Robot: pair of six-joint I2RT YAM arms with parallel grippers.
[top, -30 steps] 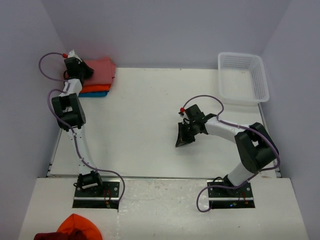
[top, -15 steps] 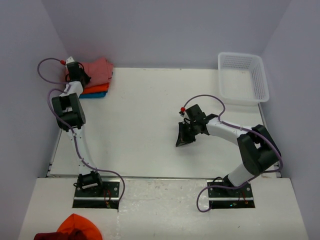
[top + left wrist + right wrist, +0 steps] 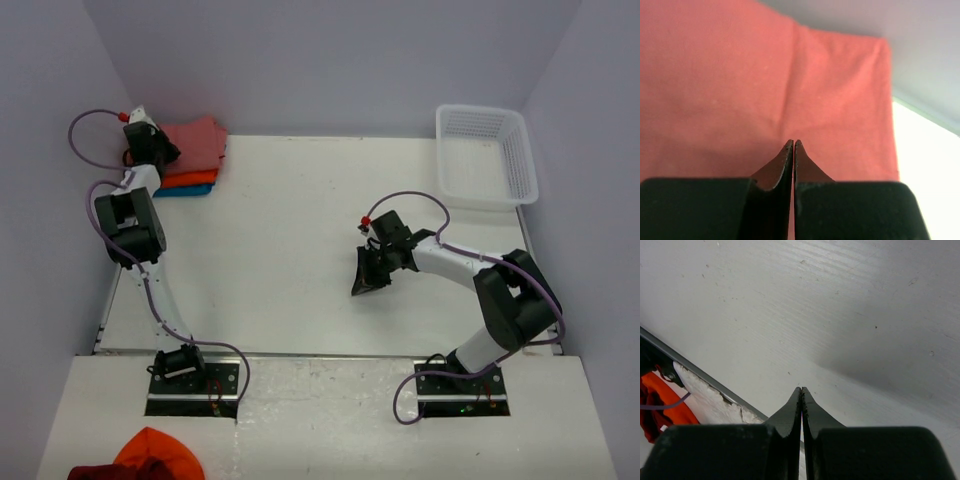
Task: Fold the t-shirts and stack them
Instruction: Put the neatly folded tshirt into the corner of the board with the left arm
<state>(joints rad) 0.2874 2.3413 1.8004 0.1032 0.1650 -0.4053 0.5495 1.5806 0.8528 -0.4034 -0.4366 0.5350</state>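
Three folded t-shirts lie stacked at the table's far left corner: a salmon-red one on top, an orange one under it, and a teal one at the bottom. My left gripper is over the stack's left edge, shut, with nothing between its fingers. In the left wrist view its closed tips point across the smooth salmon-red t-shirt; I cannot tell whether they touch it. My right gripper is shut and empty, tips down near the bare table middle.
A white lattice basket stands at the back right corner. Orange and dark red cloth lies on the near ledge by the left arm's base, also showing past the table edge as orange cloth. Walls close in the left, back and right.
My left gripper has drawn back to the left and toward the wall along the stack, and the salmon-red shirt's right edge has shifted slightly left. The right arm has stayed still.
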